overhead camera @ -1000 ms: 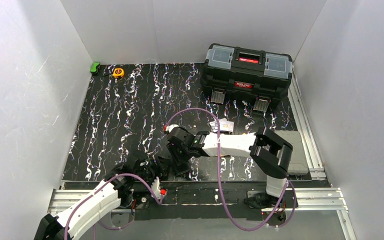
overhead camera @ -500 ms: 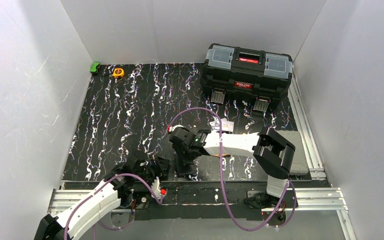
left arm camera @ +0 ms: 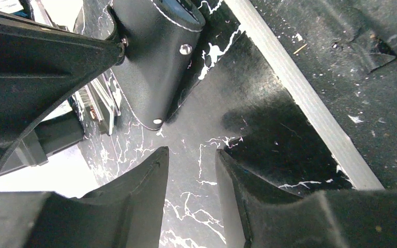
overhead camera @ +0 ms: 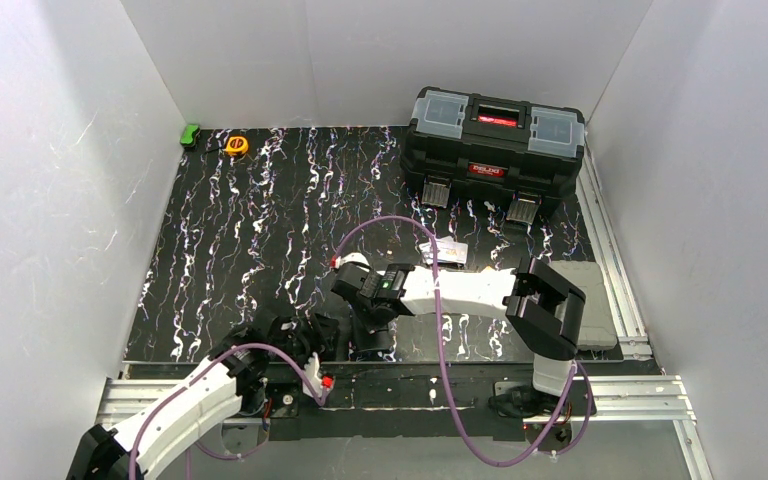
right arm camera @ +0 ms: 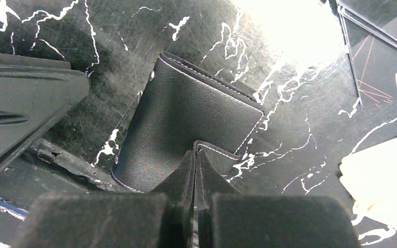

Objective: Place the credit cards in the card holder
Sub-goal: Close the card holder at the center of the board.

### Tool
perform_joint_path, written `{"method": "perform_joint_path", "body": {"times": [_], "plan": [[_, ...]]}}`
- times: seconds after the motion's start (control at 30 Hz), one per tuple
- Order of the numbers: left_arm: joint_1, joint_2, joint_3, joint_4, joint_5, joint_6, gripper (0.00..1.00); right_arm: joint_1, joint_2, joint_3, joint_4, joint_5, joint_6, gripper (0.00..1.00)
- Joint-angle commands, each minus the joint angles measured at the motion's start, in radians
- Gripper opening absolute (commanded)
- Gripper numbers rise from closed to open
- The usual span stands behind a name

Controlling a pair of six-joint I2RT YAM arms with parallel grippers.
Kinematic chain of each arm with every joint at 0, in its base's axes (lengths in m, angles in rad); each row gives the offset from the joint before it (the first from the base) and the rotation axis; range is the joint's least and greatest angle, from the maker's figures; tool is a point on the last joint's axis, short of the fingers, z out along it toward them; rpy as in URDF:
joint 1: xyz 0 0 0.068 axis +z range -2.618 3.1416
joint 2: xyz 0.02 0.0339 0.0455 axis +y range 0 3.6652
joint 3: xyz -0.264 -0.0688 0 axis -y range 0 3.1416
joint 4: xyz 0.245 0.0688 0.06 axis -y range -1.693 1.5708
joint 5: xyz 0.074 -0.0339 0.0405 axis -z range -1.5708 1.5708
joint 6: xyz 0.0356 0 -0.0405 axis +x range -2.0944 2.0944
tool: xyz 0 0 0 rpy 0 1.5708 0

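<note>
My right fingers (right arm camera: pixel 183 173) are clenched tight, tips at the clasp tab of the black card holder (right arm camera: pixel 186 116); whether they pinch it I cannot tell. My left fingers (left arm camera: pixel 144 181) stand apart, empty, just beside it. It lies on the table (right arm camera: pixel 46 31), a pale credit card (right arm camera: pixel 380 188) nearby.

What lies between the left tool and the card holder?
Only bare marbled table between left tool and card holder, which do not touch; the left wrist view shows it.

No text is legible (red labels (overhead camera: pixel 486 170) on the toolbox (overhead camera: pixel 440 150) blur out).
</note>
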Motion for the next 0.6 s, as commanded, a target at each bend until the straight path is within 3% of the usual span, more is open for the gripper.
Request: {"method": "perform_joint_path", "body": {"times": [0.0,0.57], "plan": [[0.0,0.054,0.0,-0.083,0.03,0.004,0.38,0.006,-0.013,0.032,-0.059,0.035,0.025,0.01],[0.0,0.572,0.135,0.167,0.206,0.263,0.43,-0.02,-0.109,-0.118,0.056,-0.027,0.079,0.01]]}}
